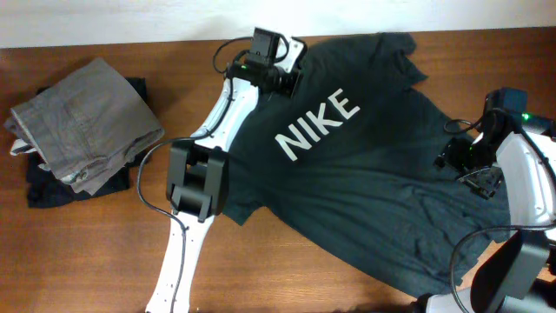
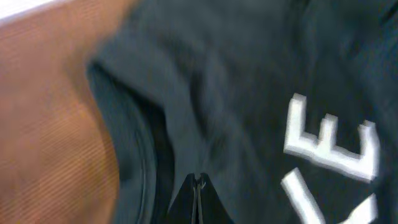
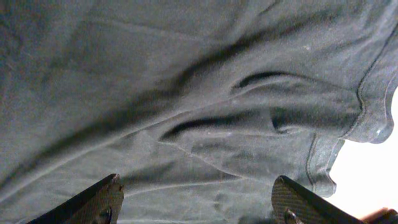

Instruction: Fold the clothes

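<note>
Charcoal NIKE T-shirt (image 1: 373,174) lay spread across a wooden table (image 1: 78,252) — left gripper (image 2: 198,190) pressed together beside its collar, right gripper (image 3: 196,186) spread wide above wrinkled fabric.

The overhead view looks straight down from high above the counter (image 1: 104,252), taking in most of the T-shirt (image 1: 373,165) and its "NIKE" lettering (image 1: 323,120). The left wrist view sits very near the cloth, facing along the left claw (image 2: 198,200) toward the lettering's last letters, which both views share. The right wrist view looks closely past the right claw (image 3: 196,199) at wrinkled cloth well away from the lettering.
</note>
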`<state>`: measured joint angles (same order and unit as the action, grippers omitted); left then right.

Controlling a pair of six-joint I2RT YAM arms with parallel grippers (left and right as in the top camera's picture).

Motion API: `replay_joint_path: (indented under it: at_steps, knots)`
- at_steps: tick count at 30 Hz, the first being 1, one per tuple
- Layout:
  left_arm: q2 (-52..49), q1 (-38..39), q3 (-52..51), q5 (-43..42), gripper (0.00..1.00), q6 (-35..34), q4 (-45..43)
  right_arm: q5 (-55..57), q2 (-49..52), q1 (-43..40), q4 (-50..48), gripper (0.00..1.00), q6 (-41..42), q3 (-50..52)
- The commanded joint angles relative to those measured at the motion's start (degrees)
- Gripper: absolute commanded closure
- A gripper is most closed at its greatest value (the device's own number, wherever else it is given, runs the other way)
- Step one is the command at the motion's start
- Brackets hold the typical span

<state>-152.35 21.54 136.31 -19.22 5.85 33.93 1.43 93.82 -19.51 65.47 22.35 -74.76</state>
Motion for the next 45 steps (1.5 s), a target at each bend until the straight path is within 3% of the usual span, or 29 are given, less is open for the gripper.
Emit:
replay_joint_path:
  at_steps: [1, 13, 27, 32, 38, 42, 45]
  knots:
    - [-0.7, -0.2, 0.5, 6.2, 1.00, 3.1, 2.1, -0.3, 0.2, -0.1, -0.1, 0.19, 0.4, 0.3]
    - [-0.8, -6.4, 0.5, 7.5, 1.00, 3.1, 15.8, -0.3, 0.2, -0.1, -0.2, 0.19, 0.4, 0.3]
    - [-1.3, -10.8, -0.6, 13.5, 1.00, 2.4, 20.8, 1.9, 0.2, -0.1, 0.1, 0.19, 0.4, 0.3]
    - [-1.3, -12.9, -0.6, 14.1, 1.00, -2.4, 21.0, 4.5, 0.7, -0.2, 0.2, 0.24, 0.5, 0.3]
    - [-0.3, -14.6, 2.0, 8.8, 1.00, -3.7, 20.0, 4.9, 3.7, -5.0, 0.5, 0.42, 0.7, 0.3]
    - [1.3, -14.0, 8.5, 6.4, 1.00, -3.7, 20.2, 1.5, 7.5, -11.0, -0.7, 0.67, 0.4, 0.3]
    - [1.5, -13.1, 13.3, 6.3, 1.00, -3.7, 21.4, 0.0, 10.2, -13.3, -1.9, 0.81, 0.3, 0.3]
